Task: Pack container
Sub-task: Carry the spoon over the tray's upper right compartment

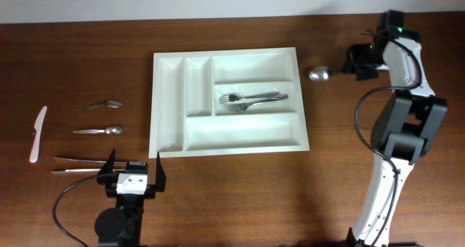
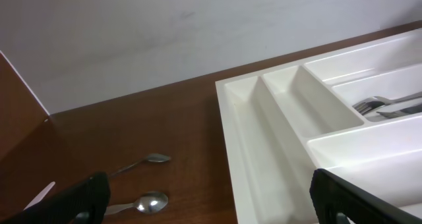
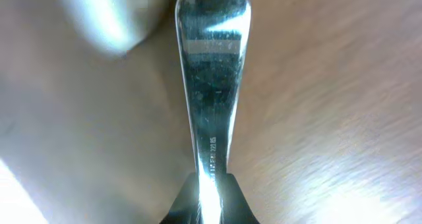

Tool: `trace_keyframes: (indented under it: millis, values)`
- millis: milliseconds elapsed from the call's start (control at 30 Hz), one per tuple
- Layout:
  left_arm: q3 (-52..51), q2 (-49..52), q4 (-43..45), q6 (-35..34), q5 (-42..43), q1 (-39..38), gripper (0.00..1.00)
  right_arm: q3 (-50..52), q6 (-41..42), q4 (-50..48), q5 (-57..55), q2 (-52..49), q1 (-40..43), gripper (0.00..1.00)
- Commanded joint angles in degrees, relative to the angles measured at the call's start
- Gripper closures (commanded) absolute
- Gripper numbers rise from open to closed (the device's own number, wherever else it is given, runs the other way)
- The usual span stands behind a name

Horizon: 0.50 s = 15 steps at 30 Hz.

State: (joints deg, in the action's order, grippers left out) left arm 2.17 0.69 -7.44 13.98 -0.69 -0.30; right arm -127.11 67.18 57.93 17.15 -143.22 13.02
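Holding: the right gripper [image 1: 346, 67] [image 3: 208, 192] is clamped on the handle of a spoon [image 1: 320, 74] [image 3: 211, 85]; in the right wrist view its dark fingertips pinch the handle at the bottom edge of the frame.
Spoon position: upper right of the overhead frame, bowl pointing left, near the container's upper right corner but apart from it; whether it touches the bench [image 1: 240, 196] I cannot tell.
Left gripper [image 1: 134, 167] [image 2: 208, 204]: lower left of the overhead frame, jaws wide apart, nothing between them, just below the container's lower left corner.
Container [image 1: 225, 56] [image 2: 227, 118]: white tray flat on the bench in the middle of the overhead frame, two narrow upright compartments on its left, three long ones stacked on its right.
Forks [image 1: 251, 99] [image 2: 386, 107]: metal, lying in the middle long compartment, tines to the left.
Upper teaspoon [image 1: 102, 104] [image 2: 148, 160]: on the bench left of the container.
Lower teaspoon [image 1: 98, 131] [image 2: 148, 202]: just below the upper one.
White knife [image 1: 38, 134]: far left, nearly upright in the frame.
Thin metal pair [image 1: 76, 165]: lying left of the left gripper; what kind of tool it is I cannot tell.
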Motion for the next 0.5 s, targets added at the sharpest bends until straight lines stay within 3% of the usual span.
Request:
trace_keyframes:
  millis: [0,333,467]
  values:
    - [-0.4,-0.3,0.2,0.7,-0.2,0.2,0.01,-4.7,-1.0,-0.1,3.1,-0.4,-2.6,0.96]
    - [-0.4,-0.3,0.2,0.7,-0.2,0.2,0.01,-12.6,-0.3,2.9,6.4,-0.4,-10.3,0.96]
    - [-0.4,-0.3,0.2,0.7,-0.2,0.2,0.01,-12.7,5.7,5.9,6.4,-0.4,-14.4,0.96]
